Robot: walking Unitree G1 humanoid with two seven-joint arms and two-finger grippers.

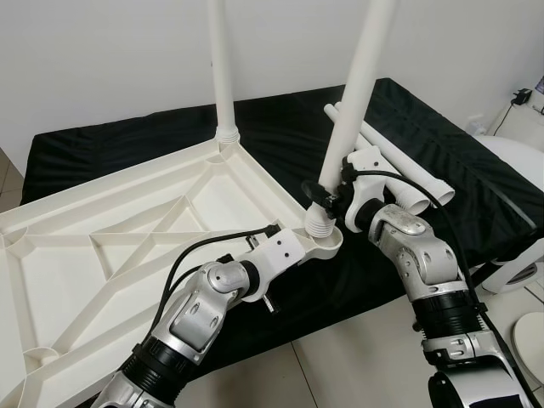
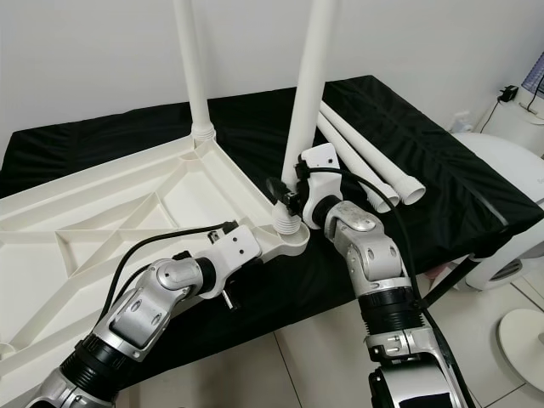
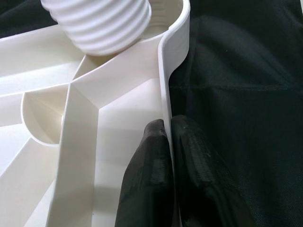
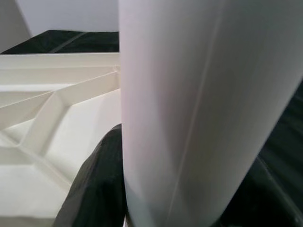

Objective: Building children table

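Right gripper point(image 1: 325, 194) clamps a white table leg point(image 1: 353, 102) — threaded end just above the tabletop's point(image 1: 127, 246) corner socket. Left gripper point(image 3: 168, 156) pinches the tabletop's rim beside it.

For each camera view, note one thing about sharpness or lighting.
Left eye view: evenly lit and sharp, white tabletop bright against the black cloth. Right wrist view: the table leg so near that it blurs softly. Left wrist view: crisp on the left gripper pinching the rim, cloth nearly featureless.
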